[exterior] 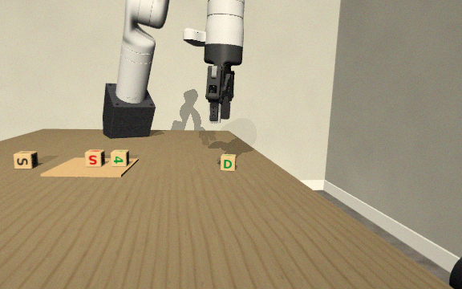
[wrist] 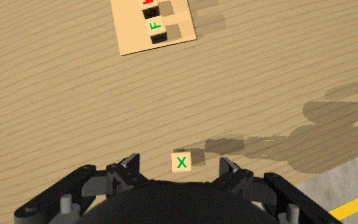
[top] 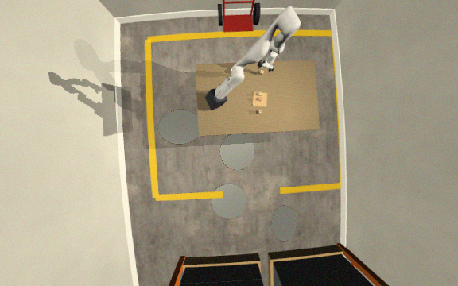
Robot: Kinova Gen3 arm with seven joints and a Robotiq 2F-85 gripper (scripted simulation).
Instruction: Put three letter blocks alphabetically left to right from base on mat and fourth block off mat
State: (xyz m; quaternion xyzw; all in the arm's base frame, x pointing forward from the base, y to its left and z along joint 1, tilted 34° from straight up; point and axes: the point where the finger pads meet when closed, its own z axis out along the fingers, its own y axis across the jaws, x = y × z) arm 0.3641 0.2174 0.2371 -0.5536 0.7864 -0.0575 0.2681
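My gripper is open and empty, hanging well above a wooden block that lies alone on the table near its right edge. In the wrist view this block shows a green X on top and sits between my two fingers. The tan mat lies to the left and carries two blocks side by side, one with a red S on its side and one with a green 4 on its side. In the wrist view the mat shows a green F block and a red-lettered block, cut off by the frame edge. A fourth block lies off the mat to its left.
The robot base stands at the back of the table. The table's right edge is close to the X block, with floor and a yellow line beyond it.
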